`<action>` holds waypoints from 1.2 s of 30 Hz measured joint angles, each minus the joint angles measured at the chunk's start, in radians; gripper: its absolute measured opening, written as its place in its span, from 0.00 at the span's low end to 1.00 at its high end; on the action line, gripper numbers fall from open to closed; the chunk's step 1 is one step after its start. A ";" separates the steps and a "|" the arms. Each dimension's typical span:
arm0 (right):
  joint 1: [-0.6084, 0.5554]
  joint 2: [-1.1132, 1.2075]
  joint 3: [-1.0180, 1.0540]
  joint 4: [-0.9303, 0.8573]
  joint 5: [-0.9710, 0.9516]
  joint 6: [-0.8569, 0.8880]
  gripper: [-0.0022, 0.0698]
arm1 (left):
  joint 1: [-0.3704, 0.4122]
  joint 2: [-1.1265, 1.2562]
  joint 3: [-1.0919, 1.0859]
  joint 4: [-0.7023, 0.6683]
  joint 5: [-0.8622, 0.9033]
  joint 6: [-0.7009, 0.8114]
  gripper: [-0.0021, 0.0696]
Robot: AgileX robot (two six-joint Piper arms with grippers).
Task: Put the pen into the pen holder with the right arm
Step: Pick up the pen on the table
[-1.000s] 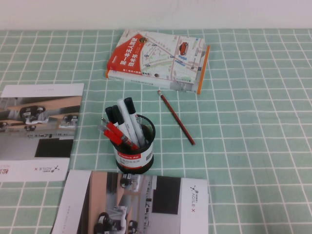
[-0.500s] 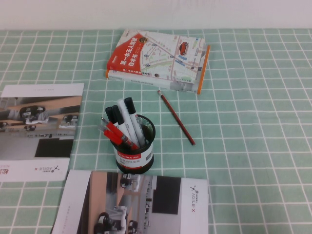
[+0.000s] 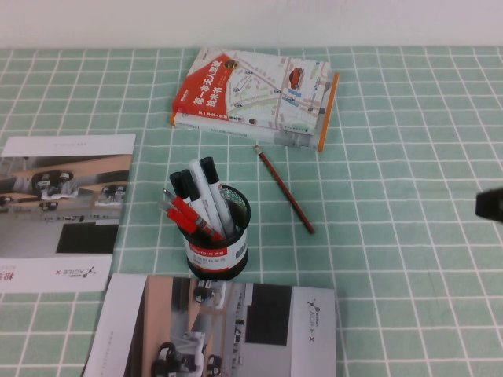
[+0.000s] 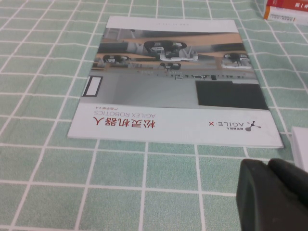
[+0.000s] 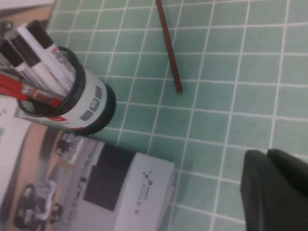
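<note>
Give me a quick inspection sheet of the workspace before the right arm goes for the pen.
Surface: green checked cloth, flat.
Pen: the pen lies flat on the cloth, between the book and the pen holder, untouched.
Pen holder: the pen holder stands upright, already holding markers and red pens.
Clutter: book at the far side; brochure on the left; second brochure at the near edge.
Grippers: right gripper just inside the high view's right edge, apart from the pen; left gripper low over the cloth beside the left brochure.
Cables: nothing seen.
Surroundings: pale wall behind the table.
</note>
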 joint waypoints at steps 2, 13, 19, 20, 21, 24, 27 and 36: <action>0.011 0.086 -0.069 -0.031 0.027 -0.002 0.00 | 0.000 0.000 0.000 0.000 0.000 0.000 0.02; 0.238 0.505 -0.395 -0.258 0.102 0.126 0.00 | 0.000 0.000 0.000 0.000 0.000 0.000 0.02; 0.312 0.734 -0.614 -0.299 0.214 0.143 0.00 | 0.000 0.000 0.000 0.000 0.000 0.000 0.02; 0.321 0.769 -0.655 -0.312 0.231 0.150 0.00 | 0.000 0.000 0.000 0.000 0.000 0.000 0.02; 0.330 0.803 -0.695 -0.331 0.253 0.159 0.00 | 0.000 0.000 0.000 0.000 0.000 0.000 0.02; 0.361 0.886 -0.800 -0.396 0.309 0.188 0.00 | 0.000 0.000 0.000 0.000 0.000 0.000 0.02; 0.390 0.959 -0.893 -0.433 0.365 0.207 0.00 | 0.000 0.000 0.000 0.000 0.000 0.000 0.02; 0.467 1.171 -1.126 -0.500 0.439 0.213 0.12 | 0.000 0.000 0.000 0.000 0.000 0.000 0.02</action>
